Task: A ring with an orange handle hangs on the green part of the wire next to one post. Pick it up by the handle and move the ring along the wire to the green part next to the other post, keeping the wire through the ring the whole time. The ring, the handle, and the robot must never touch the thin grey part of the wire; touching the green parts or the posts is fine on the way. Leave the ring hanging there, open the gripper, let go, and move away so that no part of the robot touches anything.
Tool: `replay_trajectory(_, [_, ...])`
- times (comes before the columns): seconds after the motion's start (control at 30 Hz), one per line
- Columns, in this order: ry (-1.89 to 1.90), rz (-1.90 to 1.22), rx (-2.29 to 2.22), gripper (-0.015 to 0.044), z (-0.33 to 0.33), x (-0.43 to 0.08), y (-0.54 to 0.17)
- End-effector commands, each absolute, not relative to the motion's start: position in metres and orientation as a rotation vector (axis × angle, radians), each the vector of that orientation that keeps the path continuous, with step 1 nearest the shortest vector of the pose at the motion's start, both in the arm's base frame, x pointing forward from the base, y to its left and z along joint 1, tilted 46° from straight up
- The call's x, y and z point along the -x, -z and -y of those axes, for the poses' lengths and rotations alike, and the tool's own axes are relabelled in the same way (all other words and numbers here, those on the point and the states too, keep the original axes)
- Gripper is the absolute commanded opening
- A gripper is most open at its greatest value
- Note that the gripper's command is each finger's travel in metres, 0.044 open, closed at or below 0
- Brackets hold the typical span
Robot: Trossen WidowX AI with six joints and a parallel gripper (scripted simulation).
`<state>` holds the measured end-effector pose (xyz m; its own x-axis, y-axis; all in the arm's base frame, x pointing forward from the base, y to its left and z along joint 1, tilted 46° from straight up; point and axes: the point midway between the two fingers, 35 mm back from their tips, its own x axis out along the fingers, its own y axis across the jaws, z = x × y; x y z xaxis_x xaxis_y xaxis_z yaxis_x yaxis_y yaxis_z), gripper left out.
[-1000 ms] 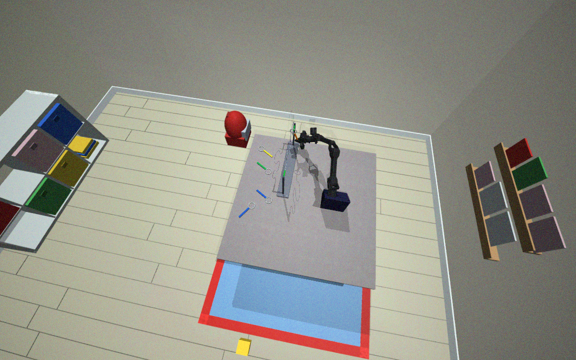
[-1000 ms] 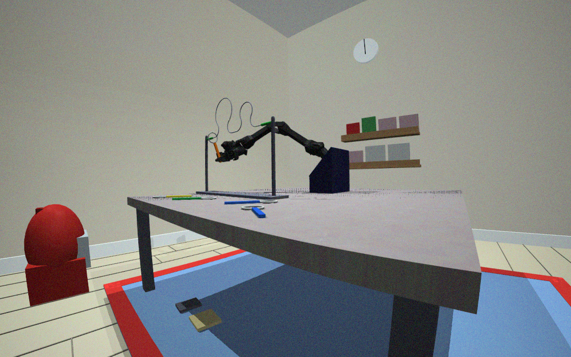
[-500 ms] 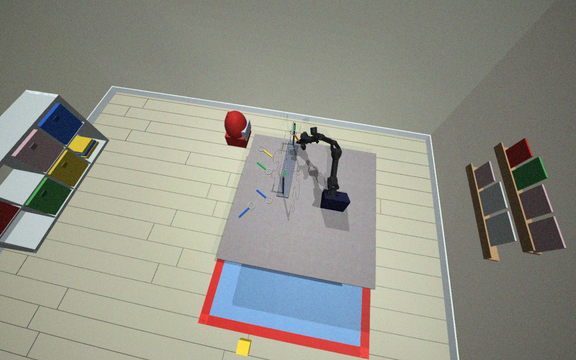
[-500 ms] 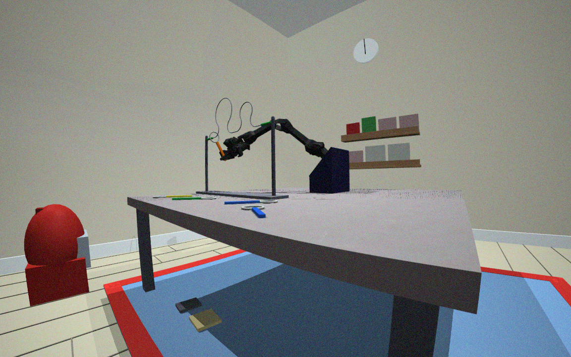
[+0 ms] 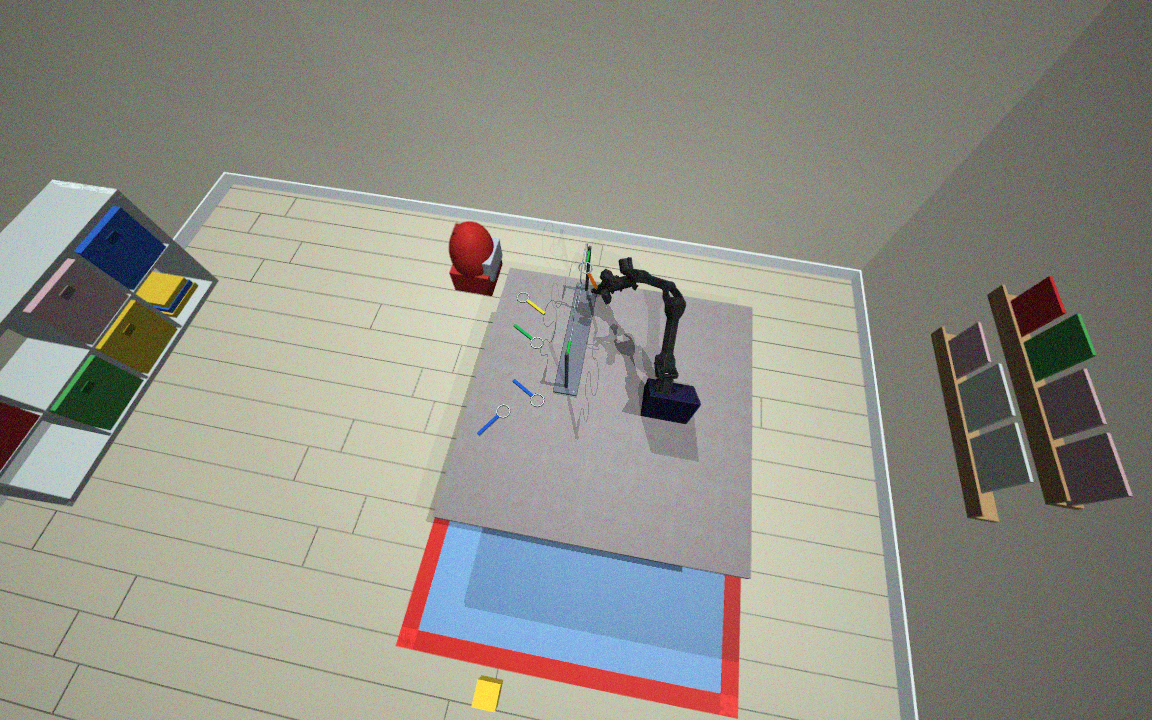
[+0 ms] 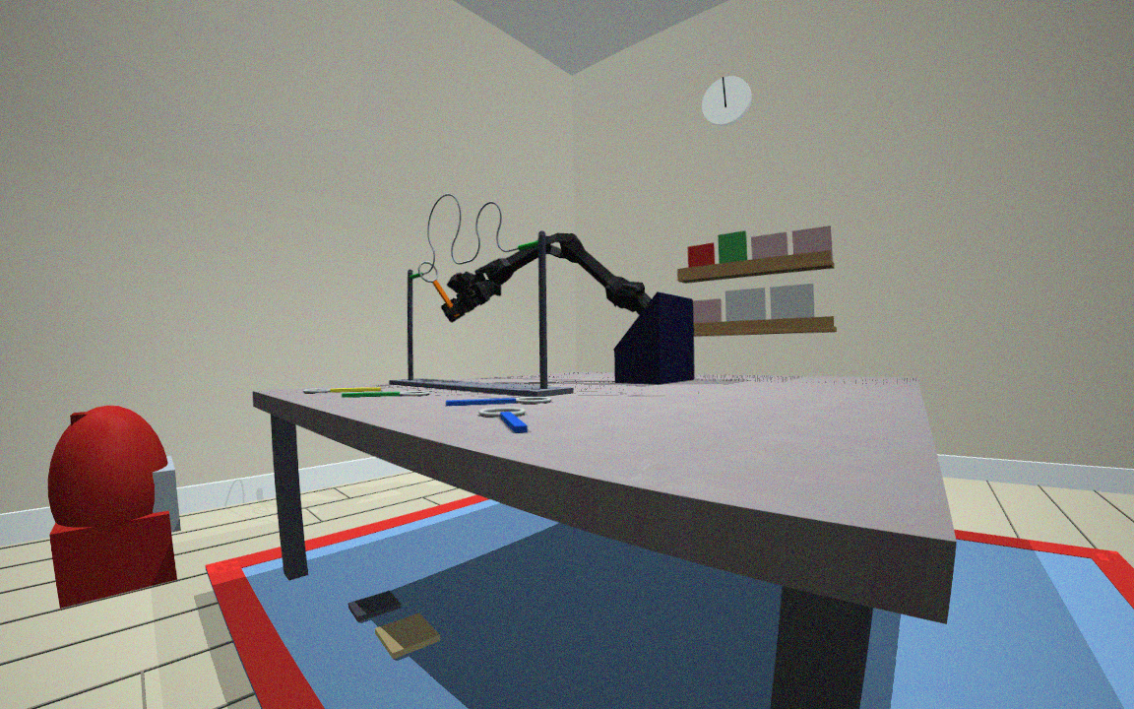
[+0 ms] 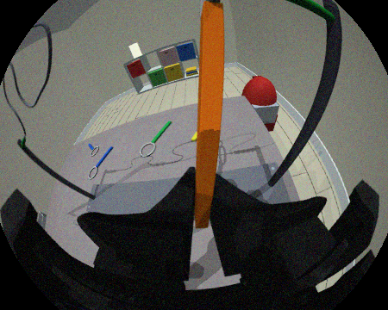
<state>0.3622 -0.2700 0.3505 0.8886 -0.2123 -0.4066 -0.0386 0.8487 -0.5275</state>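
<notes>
My gripper [image 5: 598, 290] [image 6: 450, 309] [image 7: 197, 171] is shut on the lower end of the orange handle [image 6: 441, 291] [image 7: 211, 86]. The handle leans, its ring end up and toward the far post [image 6: 409, 326] [image 7: 328, 77]. The ring [image 6: 417, 271] is around the wire, close to where the far green part [image 6: 413, 277] [image 7: 315, 7] meets the grey wire [image 6: 448, 194] [image 7: 50, 47]; contact between them cannot be told. The ring is out of the wrist view. The other green part [image 6: 528, 245] [image 7: 23, 141] is at the near post [image 6: 541, 308].
The grey wire rises in two tall loops between the posts. The stand's base [image 5: 565, 388] [image 6: 500, 388] is on the table [image 5: 598, 501]. Behind it lie loose rings with yellow [image 5: 534, 306], green [image 5: 523, 333] and blue [image 5: 525, 388] [image 5: 490, 423] handles. The arm [image 5: 671, 331] reaches over the table.
</notes>
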Motion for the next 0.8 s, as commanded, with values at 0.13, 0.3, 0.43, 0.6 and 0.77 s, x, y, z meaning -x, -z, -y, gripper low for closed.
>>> replay_trajectory(0.13, [0.041, -0.483, 0.374, -0.0150, 0.245, -0.361, -0.336])
replay_trajectory(0.3, [0.011, -0.488, 0.265, -0.0150, 0.229, -0.361, -0.330])
replay_trajectory(0.43, [-0.013, -0.490, 0.178, -0.0150, 0.216, -0.360, -0.327])
replay_trajectory(0.6, [-0.047, -0.493, 0.056, -0.0150, 0.197, -0.359, -0.325])
replay_trajectory(0.77, [-0.080, -0.494, -0.067, -0.0150, 0.178, -0.358, -0.325])
